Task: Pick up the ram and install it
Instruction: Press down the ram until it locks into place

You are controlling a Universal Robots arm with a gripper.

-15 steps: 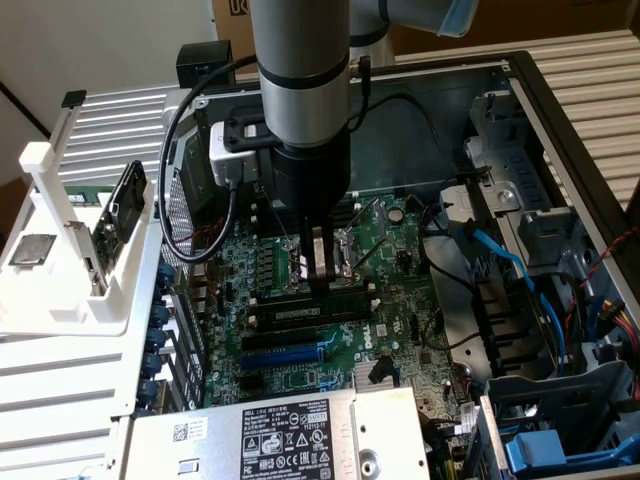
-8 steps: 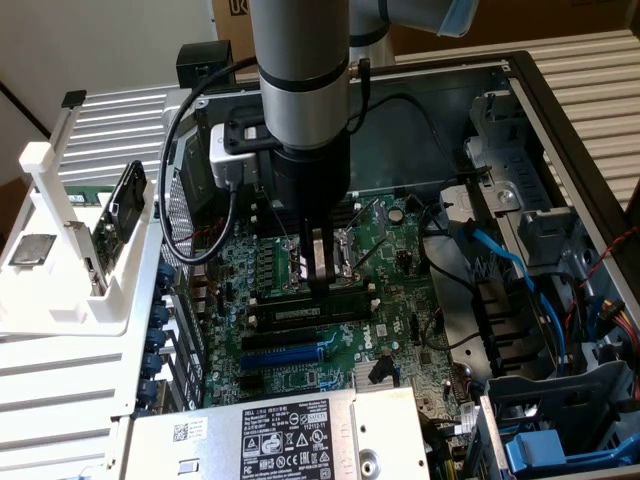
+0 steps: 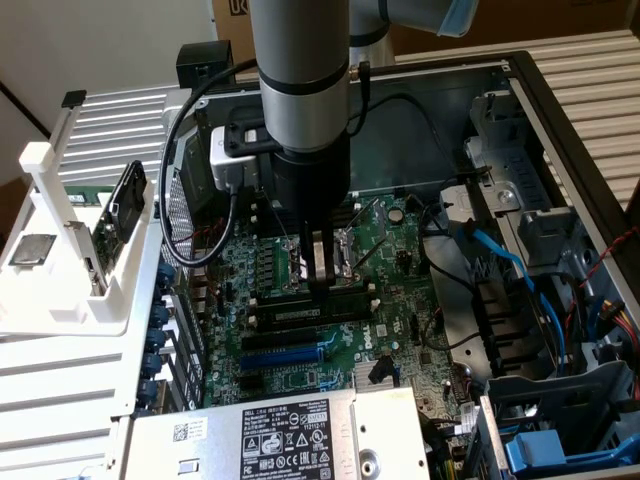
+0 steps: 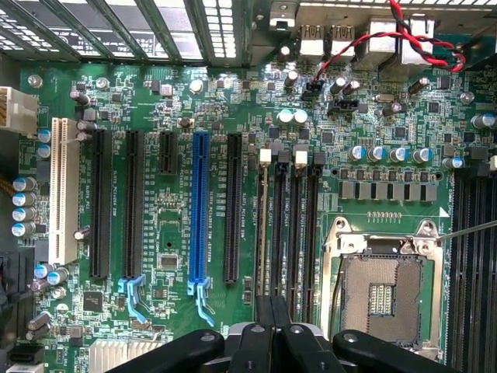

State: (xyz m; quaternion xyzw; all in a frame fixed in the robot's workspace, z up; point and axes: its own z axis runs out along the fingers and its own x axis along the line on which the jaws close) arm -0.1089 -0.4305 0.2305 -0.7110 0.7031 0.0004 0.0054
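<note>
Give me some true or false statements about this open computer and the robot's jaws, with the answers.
1. The jaws are shut. True.
2. The jaws hang above the green motherboard. True.
3. Every long slot on the board is black. False: there is a long blue slot and a long white slot.
4. A cooler covers the silver-framed processor socket. False: it lies uncovered.

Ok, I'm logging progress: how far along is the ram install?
Done so far: the claw is down at the memory slots beside the empty processor socket. In hand: it is shut, tips at the slots; I cannot tell whether the ram sits under it. Left: a fully seated stick is not confirmed.
</note>
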